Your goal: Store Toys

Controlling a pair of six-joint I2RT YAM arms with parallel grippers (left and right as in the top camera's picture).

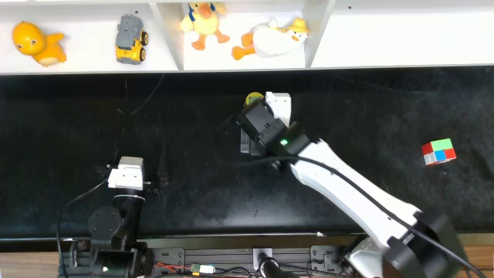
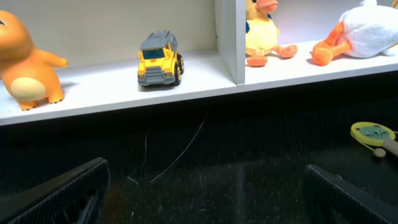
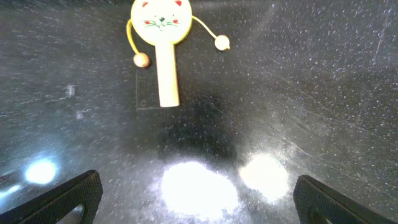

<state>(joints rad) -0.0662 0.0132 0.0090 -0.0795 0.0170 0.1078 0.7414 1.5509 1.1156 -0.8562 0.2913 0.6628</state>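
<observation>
**Rattle drum waits just ahead of the open right claw**

The rattle drum, a flat yellow disc with a cat face, a pale stick handle and 2 beads on cords, is seen lying flat on the black tabletop, near the front edge of the white shelf. The right claw is held above the tabletop just short of the toy, its jaws spread wide with nothing between them. The left claw is parked near its own base, likewise wide open and empty.

The toy is judged light and stiff, with beads that are free to swing when it is lifted. The handle is judged the best place to be gripped, across its width near the middle, since the disc lies broad and flat.

The tabletop is dark, speckled and glossy enough for lamp glare to be thrown back, so some sliding may be expected. On the shelf, an orange figure, a yellow truck, a yellow plush duck and a white plush duck are already stored. A coloured cube lies well apart to the right.
</observation>
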